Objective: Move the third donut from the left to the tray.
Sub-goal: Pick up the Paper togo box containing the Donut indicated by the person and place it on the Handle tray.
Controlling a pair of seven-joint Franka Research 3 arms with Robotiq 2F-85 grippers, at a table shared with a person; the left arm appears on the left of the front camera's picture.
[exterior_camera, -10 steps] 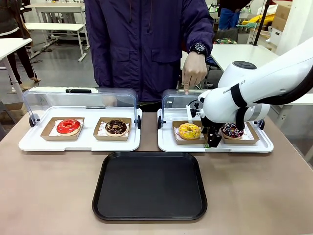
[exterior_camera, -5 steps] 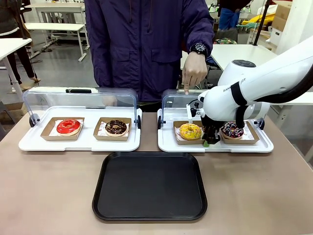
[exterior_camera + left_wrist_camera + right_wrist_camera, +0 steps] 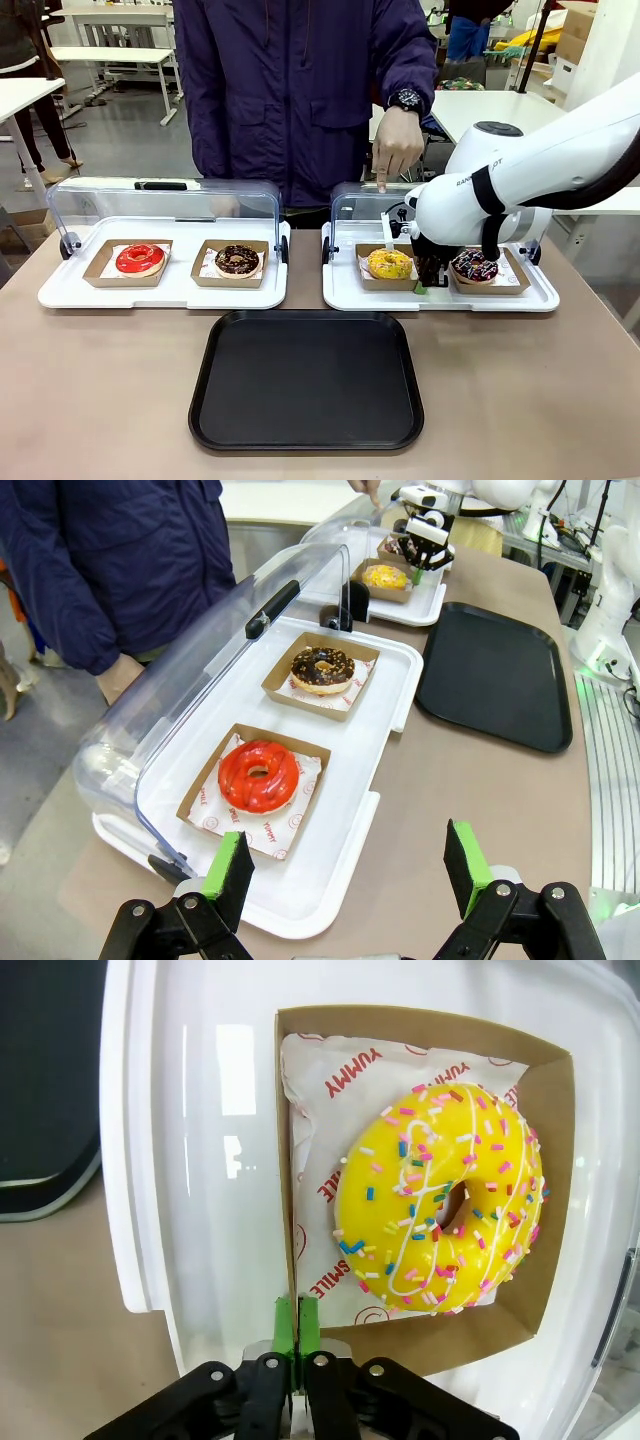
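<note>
Nearest us, the left gripper (image 3: 348,868) holds its green-padded fingers spread wide apart above the near end of a white tray. Next lies the large black rectangular plastic tray (image 3: 305,380). Behind it we count two white plastic trays with clear raised lids, the left white tray (image 3: 160,295) and the right white tray (image 3: 500,300). Each holds two donuts, four in all: a red-iced ring donut (image 3: 140,259), a dark chocolate donut (image 3: 237,260), the yellow-iced ring donut with coloured sprinkles (image 3: 389,264) and a dark sprinkled donut (image 3: 473,266) that is partly hidden behind the white right arm. The yellow donut sits in its shallow brown cardboard holder (image 3: 530,1310) on the right white tray. The right arm bends in from the right and aims the right gripper (image 3: 432,282) straight down between that tray's two donuts. In the wrist view its pads (image 3: 284,1325) are clamped together on the holder's thin side wall, and the fingers cut off the holder's near corner. Farthest off, a person's hand (image 3: 397,148) points one finger down at the lid.
</note>
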